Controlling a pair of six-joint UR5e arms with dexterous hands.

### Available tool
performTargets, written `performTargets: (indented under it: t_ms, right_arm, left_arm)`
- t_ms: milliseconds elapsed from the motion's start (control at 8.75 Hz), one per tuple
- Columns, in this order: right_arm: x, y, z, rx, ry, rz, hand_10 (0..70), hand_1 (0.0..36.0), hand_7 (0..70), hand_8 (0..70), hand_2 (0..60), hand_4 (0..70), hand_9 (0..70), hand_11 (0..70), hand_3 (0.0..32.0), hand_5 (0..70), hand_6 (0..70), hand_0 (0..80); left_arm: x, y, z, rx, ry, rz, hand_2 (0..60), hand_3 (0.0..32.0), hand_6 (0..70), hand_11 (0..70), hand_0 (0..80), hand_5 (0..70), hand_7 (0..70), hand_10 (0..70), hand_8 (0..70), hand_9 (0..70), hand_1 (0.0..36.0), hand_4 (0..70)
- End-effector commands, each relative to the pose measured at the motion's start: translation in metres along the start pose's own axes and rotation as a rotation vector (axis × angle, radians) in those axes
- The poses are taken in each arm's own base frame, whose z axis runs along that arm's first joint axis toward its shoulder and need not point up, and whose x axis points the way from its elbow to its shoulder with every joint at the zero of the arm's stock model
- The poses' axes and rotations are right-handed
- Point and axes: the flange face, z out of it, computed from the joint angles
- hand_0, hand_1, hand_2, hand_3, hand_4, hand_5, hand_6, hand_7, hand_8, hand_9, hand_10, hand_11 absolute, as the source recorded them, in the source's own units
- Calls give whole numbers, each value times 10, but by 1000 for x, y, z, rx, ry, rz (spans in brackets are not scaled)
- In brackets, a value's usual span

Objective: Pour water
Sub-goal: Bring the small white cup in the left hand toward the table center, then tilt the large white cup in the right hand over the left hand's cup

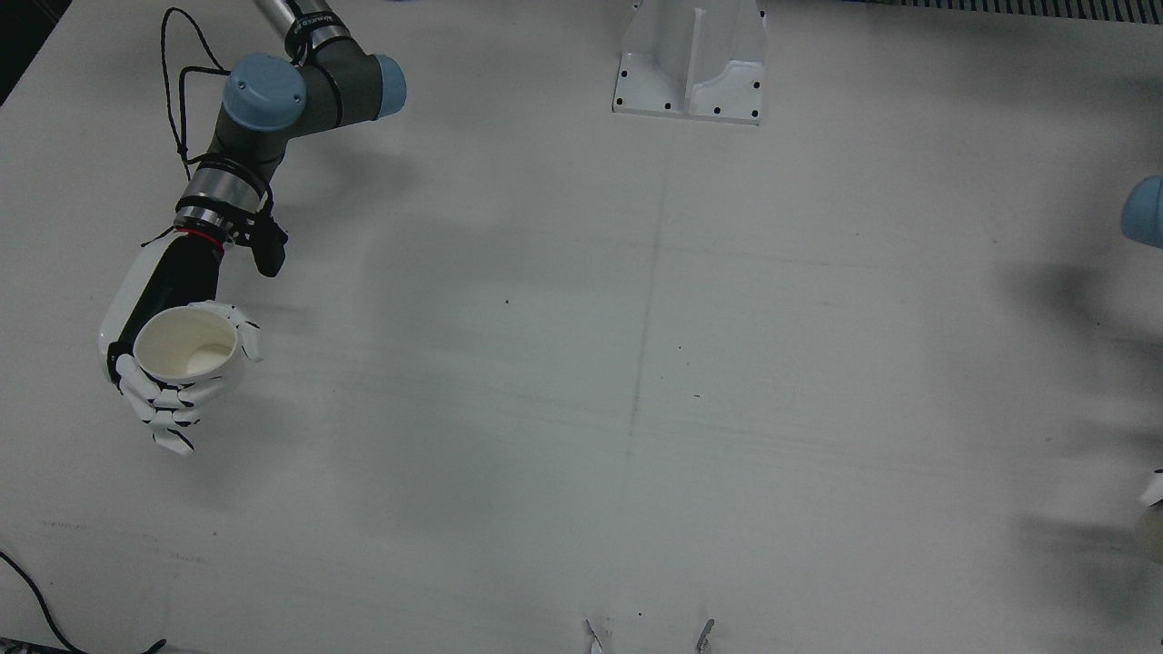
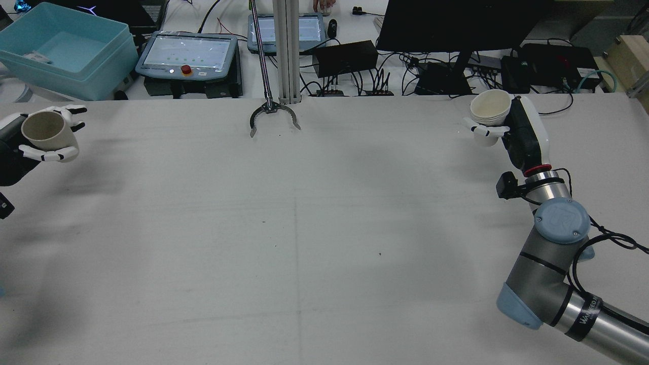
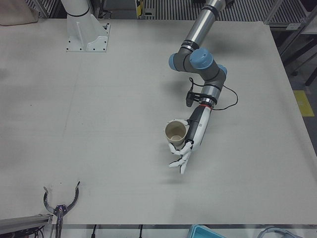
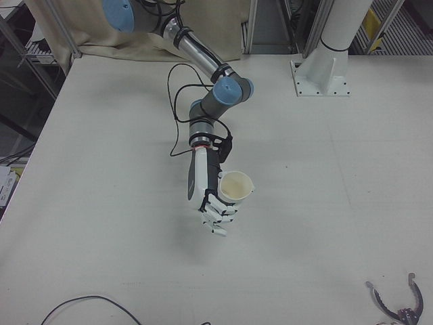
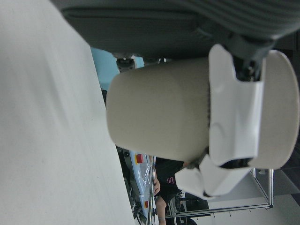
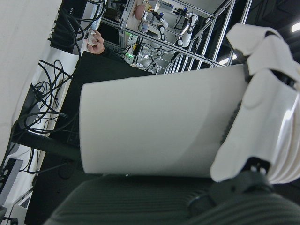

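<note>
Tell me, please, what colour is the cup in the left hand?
Plain beige cup, seen best in the rear view.

A: State cup colours.
B: Right-hand cup (image 1: 188, 345): cream-white. Left-hand cup (image 2: 43, 130): beige.
A: Hands?
B: Right hand (image 1: 168, 363) and left hand (image 2: 48, 137): white fingers, black palms.
A: Table (image 1: 636, 363)?
B: Plain pale grey.

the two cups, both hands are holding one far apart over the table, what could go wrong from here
1. The left hand and right hand sit near opposite table edges, so a long approach could slosh any contents; the right cup shows no clear water.
2. The right hand's fingers wrap only the cup's middle to upper body, so tilting may let it slip.
3. The left cup could be crushed if squeezed.
</note>
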Motion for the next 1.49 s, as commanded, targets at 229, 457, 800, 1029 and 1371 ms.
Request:
performTargets:
  t_ms: [229,457,800,1029,1371]
  right_arm:
    - [-60,47,11,-52,-19,-63,187,299,513,477,600,363,626,290,0,700,495,550]
    - [-68,70,9,-83,-33,-98,180,304,499,463,600,357,607,283,0,700,483,555]
    - [-89,167,-4,-268,-57,-312,179,320,491,446,600,361,582,282,0,700,479,560]
    - [-98,224,-35,-362,-97,-428,218,360,507,472,600,376,606,344,0,700,532,610]
    - [-63,284,-90,-514,-52,-755,246,360,498,467,600,386,599,388,0,700,525,599]
  left_arm:
    - [-182,265,123,-228,-285,-50,600,0,33,152,611,700,247,78,0,35,360,247]
    - [-244,359,128,-317,-357,-51,600,0,38,151,610,700,249,77,0,35,360,249]
    - [-311,426,105,-389,-433,-24,600,0,38,154,603,700,245,79,0,35,360,245]
    - [-311,428,105,-392,-431,-25,600,0,44,156,603,700,251,81,0,36,360,251]
    - [-311,428,105,-392,-431,-25,600,0,40,153,604,700,248,79,0,35,360,244]
